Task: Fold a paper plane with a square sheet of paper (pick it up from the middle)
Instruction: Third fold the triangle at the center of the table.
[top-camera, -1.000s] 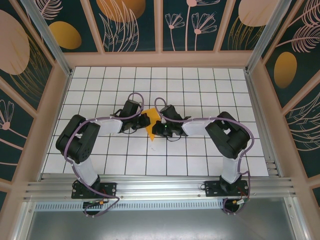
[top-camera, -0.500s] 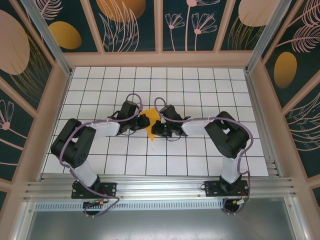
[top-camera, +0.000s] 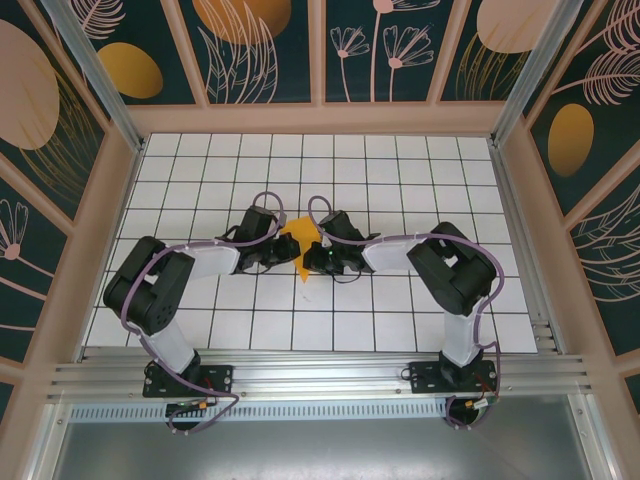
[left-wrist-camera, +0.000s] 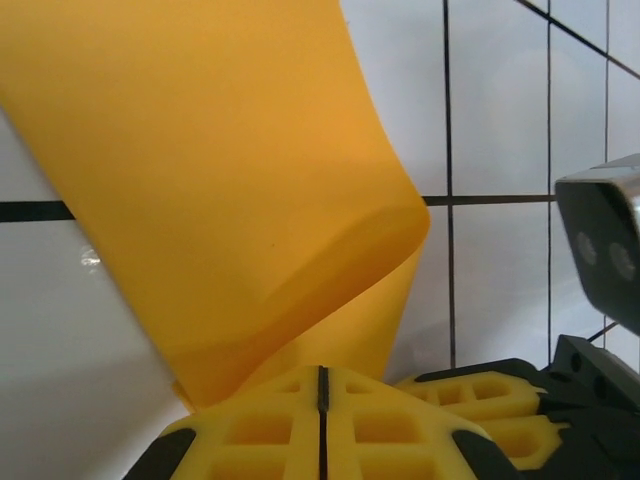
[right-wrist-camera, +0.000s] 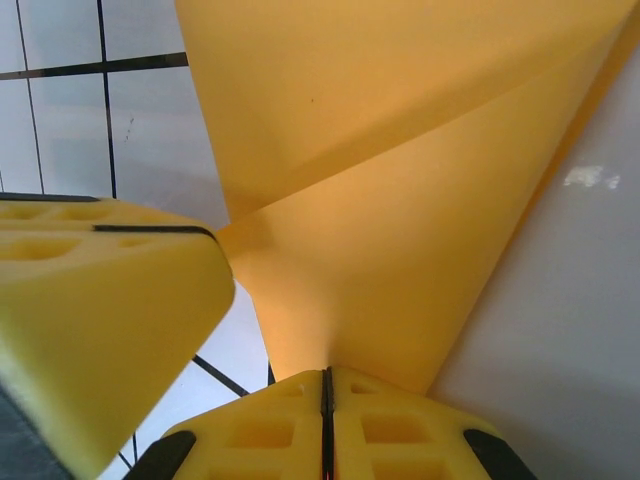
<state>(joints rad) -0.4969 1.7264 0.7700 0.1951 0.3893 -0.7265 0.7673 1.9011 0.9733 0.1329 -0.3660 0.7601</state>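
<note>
The square sheet of paper (top-camera: 300, 240) is orange-yellow and partly folded, tapering to a point toward the near side at mid-table. My left gripper (top-camera: 288, 247) is at its left edge and my right gripper (top-camera: 311, 258) at its right edge, tips almost together. In the left wrist view the left gripper (left-wrist-camera: 322, 372) is shut with the paper (left-wrist-camera: 230, 170) rising from its tips and curling over in a loop. In the right wrist view the right gripper (right-wrist-camera: 326, 375) is shut on a creased flap of the paper (right-wrist-camera: 400, 200). The left gripper's fingers (right-wrist-camera: 100, 300) sit close beside it.
The white tiled table (top-camera: 400, 180) is walled by dark panels with orange ovals (top-camera: 140, 70) at the back and sides. An aluminium rail (top-camera: 320, 375) with both arm bases runs along the near edge. The right wrist's camera housing (left-wrist-camera: 600, 250) is close to the left gripper.
The left arm's elbow has swung slightly outward. The paper's upper part now spreads wider toward the left gripper. The right arm has stayed put, and both grippers have stayed shut.
</note>
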